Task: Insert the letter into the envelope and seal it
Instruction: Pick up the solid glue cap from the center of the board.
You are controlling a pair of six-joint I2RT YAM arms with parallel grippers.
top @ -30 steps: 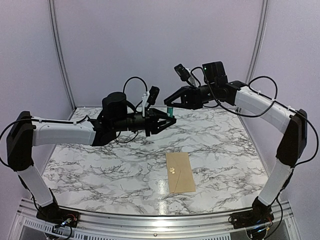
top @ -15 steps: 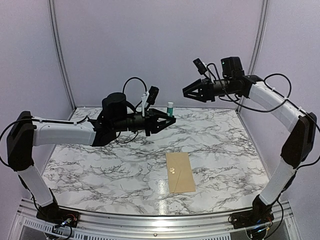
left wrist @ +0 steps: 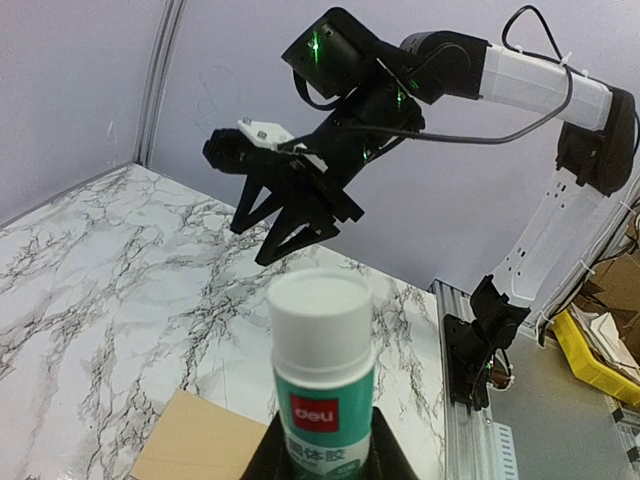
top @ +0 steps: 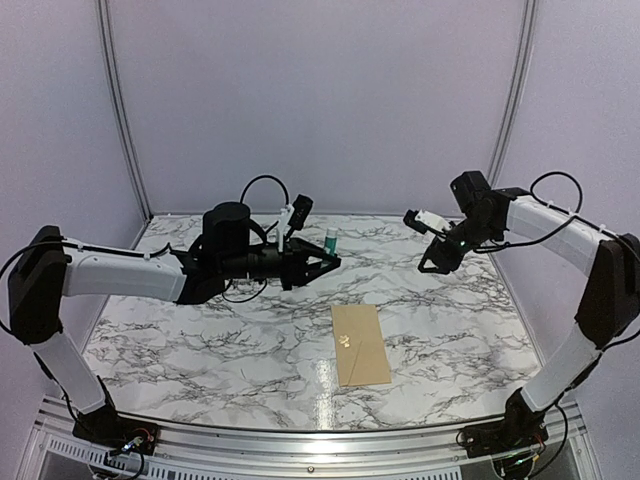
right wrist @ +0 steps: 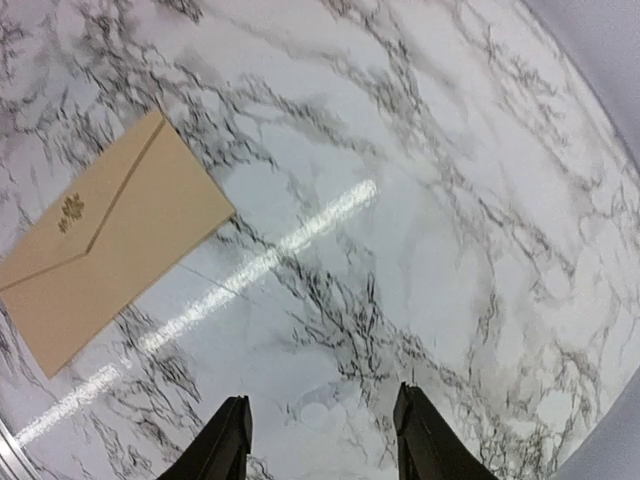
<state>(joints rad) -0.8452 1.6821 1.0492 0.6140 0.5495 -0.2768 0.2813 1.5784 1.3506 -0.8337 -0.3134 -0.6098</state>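
On marble table (top: 200, 340): envelope (top: 360, 343); lilac walls (top: 320, 100) behind.

So the right gripper (top: 432, 264) was pinched onto the top of the glue stick (top: 330, 240) mid-frame a second ago. It let go, pulled off toward the upper right, and now it's dropped down on the right side, fingers spread and aimed at the tabletop. The left gripper (top: 330, 258) sank a bit lower and left, and the glue stick went along with it.
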